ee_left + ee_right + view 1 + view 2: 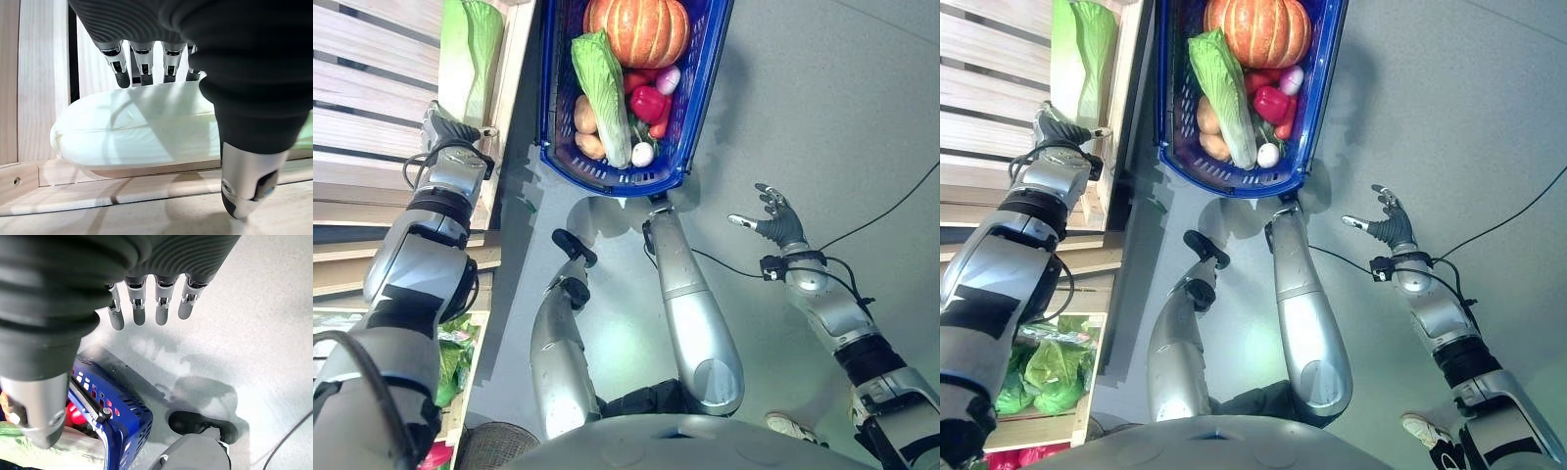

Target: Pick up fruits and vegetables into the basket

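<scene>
Left wrist view, left hand (230, 98) fingers straight over cabbage (142, 129) lying lengthwise along shelf (98, 196)

Head eyes downward; wrist cameras close

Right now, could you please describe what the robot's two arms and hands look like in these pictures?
Both arms are smooth silver-grey shells broken by black bands at the joints. The left hand and the right hand each wear a dark ribbed cover over the back and wrist. Beyond it stand silver fingers with dark tips, and a thicker silver thumb set apart from them.
</scene>
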You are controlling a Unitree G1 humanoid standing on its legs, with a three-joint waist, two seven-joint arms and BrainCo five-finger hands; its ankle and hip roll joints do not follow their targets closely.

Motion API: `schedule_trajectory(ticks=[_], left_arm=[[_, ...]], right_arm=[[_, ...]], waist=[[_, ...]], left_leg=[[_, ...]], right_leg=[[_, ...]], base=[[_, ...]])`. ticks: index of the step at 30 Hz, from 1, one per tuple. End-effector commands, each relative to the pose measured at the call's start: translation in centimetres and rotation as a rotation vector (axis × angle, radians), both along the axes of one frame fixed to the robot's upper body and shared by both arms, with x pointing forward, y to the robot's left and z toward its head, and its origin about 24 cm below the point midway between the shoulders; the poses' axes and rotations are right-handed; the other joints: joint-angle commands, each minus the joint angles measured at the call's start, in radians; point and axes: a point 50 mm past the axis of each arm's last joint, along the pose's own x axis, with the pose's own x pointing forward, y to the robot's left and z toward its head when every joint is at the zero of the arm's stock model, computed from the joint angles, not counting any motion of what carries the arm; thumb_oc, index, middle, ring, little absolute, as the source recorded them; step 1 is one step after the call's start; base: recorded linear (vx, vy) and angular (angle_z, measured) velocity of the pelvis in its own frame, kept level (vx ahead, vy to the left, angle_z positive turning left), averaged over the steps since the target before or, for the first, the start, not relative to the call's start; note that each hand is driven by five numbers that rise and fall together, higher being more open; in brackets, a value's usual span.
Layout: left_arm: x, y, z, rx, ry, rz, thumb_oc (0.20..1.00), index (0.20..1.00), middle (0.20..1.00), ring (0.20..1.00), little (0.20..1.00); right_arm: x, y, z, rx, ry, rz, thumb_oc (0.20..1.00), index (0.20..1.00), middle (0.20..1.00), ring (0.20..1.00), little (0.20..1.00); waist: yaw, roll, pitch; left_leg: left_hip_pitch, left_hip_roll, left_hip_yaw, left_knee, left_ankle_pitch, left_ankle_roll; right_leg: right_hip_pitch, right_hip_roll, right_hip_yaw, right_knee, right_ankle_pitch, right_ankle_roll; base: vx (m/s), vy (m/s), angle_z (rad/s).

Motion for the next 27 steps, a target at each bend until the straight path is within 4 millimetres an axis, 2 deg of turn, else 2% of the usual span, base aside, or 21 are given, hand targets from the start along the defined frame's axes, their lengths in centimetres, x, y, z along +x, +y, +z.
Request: schedule_trajectory(ticks=[1, 13, 22, 23, 24, 25, 26, 27], left_arm=[[-1.8, 1.9, -3.6, -0.019, 0.170, 0.085, 1.000, 1.000, 1.000, 1.000, 1.000], [-1.9, 1.9, -3.6, -0.147, 0.180, 0.131, 1.000, 1.000, 1.000, 1.000, 1.000], [-1.7, 0.6, -5.0, -0.245, 0.283, 0.024, 1.000, 1.000, 1.000, 1.000, 1.000], [-1.7, 0.4, -5.1, -0.250, 0.302, 0.007, 0.827, 0.827, 0.827, 0.827, 0.827], [-1.6, 0.3, -5.2, -0.254, 0.313, -0.005, 0.539, 0.539, 0.539, 0.539, 0.539], [-1.6, 0.1, -5.3, -0.256, 0.321, -0.012, 0.404, 0.404, 0.404, 0.404, 0.404], [-1.6, 0.0, -5.4, -0.249, 0.325, -0.018, 0.200, 0.200, 0.200, 0.200, 0.200], [-1.5, -0.1, -5.4, -0.242, 0.324, -0.022, 0.200, 0.200, 0.200, 0.200, 0.200]], right_arm=[[-0.4, 0.6, -1.5, 0.067, 0.020, 0.006, 1.000, 1.000, 1.000, 1.000, 1.000], [0.3, 0.6, -2.2, 0.134, 0.027, 0.002, 1.000, 1.000, 1.000, 1.000, 1.000], [0.8, 0.6, -2.1, 0.168, 0.016, 0.002, 1.000, 1.000, 1.000, 1.000, 1.000], [0.9, 0.6, -2.0, 0.171, 0.012, 0.003, 1.000, 1.000, 1.000, 1.000, 1.000], [1.0, 0.6, -1.9, 0.173, 0.008, 0.005, 1.000, 1.000, 1.000, 1.000, 1.000], [1.0, 0.6, -1.8, 0.174, 0.004, 0.007, 1.000, 1.000, 1.000, 1.000, 1.000], [1.1, 0.6, -1.7, 0.174, 0.000, 0.009, 1.000, 1.000, 1.000, 1.000, 1.000], [1.1, 0.6, -1.6, 0.174, -0.004, 0.010, 1.000, 1.000, 1.000, 1.000, 1.000]], waist=[[-0.009, -0.061, -0.048], [0.002, -0.079, -0.048], [0.011, -0.088, -0.048], [0.011, -0.089, -0.048], [0.011, -0.090, -0.048], [0.011, -0.090, -0.048], [0.010, -0.091, -0.048], [0.010, -0.091, -0.048]], left_leg=[[-0.088, 0.020, 0.001, 0.178, -0.123, 0.015], [-0.155, 0.030, -0.023, 0.207, -0.126, 0.010], [-0.185, 0.029, -0.036, 0.221, -0.132, 0.014], [-0.188, 0.029, -0.036, 0.221, -0.132, 0.014], [-0.190, 0.029, -0.037, 0.222, -0.132, 0.014], [-0.190, 0.029, -0.037, 0.220, -0.132, 0.013], [-0.190, 0.029, -0.037, 0.219, -0.132, 0.013], [-0.190, 0.028, -0.037, 0.219, -0.132, 0.014]], right_leg=[[-0.007, 0.026, 0.003, 0.003, -0.046, 0.017], [-0.055, 0.031, -0.010, 0.014, -0.040, 0.014], [-0.077, 0.035, -0.021, 0.022, -0.037, 0.013], [-0.080, 0.036, -0.021, 0.022, -0.036, 0.013], [-0.081, 0.036, -0.021, 0.021, -0.036, 0.013], [-0.081, 0.036, -0.022, 0.020, -0.036, 0.013], [-0.080, 0.037, -0.023, 0.019, -0.035, 0.012], [-0.081, 0.038, -0.022, 0.019, -0.036, 0.012]], base=[[0.00, 0.000, 0.00], [-0.01, -0.020, 0.00], [-0.01, -0.016, 0.00], [0.00, 0.000, 0.00], [0.00, 0.000, 0.00], [-0.01, 0.011, -0.05], [-0.01, 0.010, -0.09], [-0.01, 0.011, -0.08]])
